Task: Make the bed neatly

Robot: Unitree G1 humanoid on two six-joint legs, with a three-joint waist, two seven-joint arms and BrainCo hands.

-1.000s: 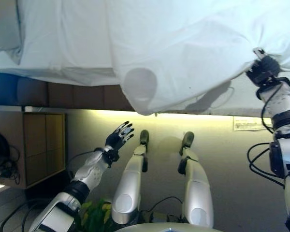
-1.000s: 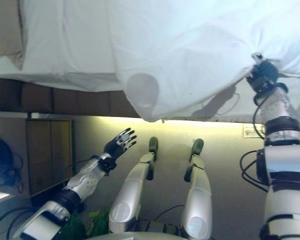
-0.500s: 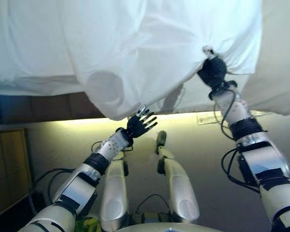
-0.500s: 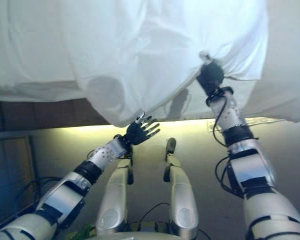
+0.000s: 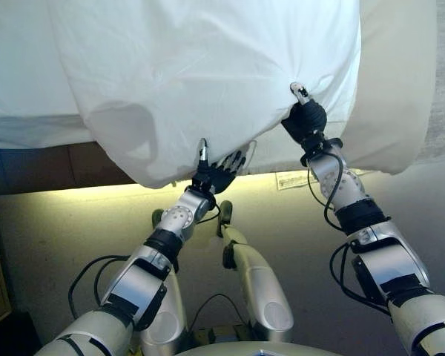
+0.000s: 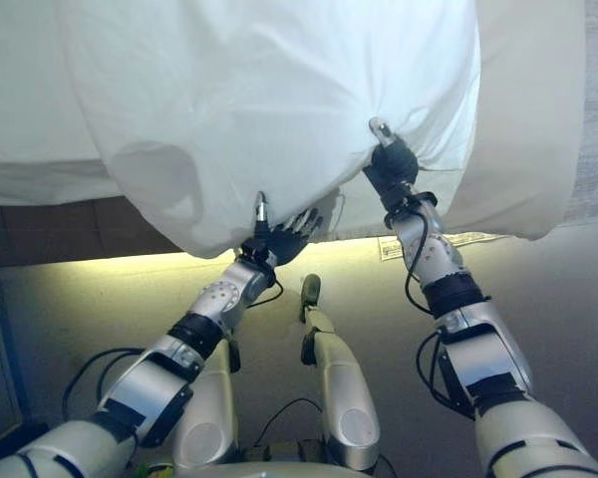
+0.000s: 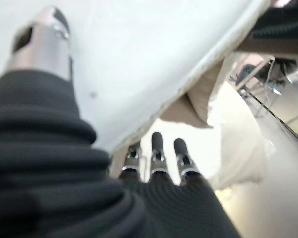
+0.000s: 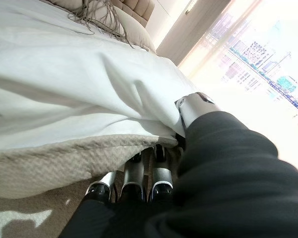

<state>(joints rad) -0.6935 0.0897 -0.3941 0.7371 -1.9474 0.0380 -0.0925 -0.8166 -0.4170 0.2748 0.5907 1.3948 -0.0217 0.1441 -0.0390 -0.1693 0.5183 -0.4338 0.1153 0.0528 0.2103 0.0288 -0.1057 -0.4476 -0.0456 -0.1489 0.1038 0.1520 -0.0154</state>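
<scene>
A white duvet (image 5: 208,67) covers the bed and droops over its near edge in a rumpled fold. My right hand (image 5: 304,120) is shut on the duvet's edge; in the right wrist view its fingers (image 8: 134,181) curl under the cloth and its thumb (image 8: 193,106) lies on top. My left hand (image 5: 216,174) is at the hanging fold's lower edge. Its fingers (image 7: 156,148) stretch straight beneath the duvet (image 7: 139,59) and its thumb (image 7: 44,34) stands against the cloth's outer face.
A beige textured cover (image 5: 397,89) hangs over the bed's edge to the right of the duvet. The dark bed base (image 5: 37,159) shows at left above a lit strip along the floor. A tufted headboard (image 8: 134,7) stands at the bed's far end.
The camera has swung, so the whole scene has shifted. My left hand has moved across to the duvet's hanging edge. My right hand has kept its hold.
</scene>
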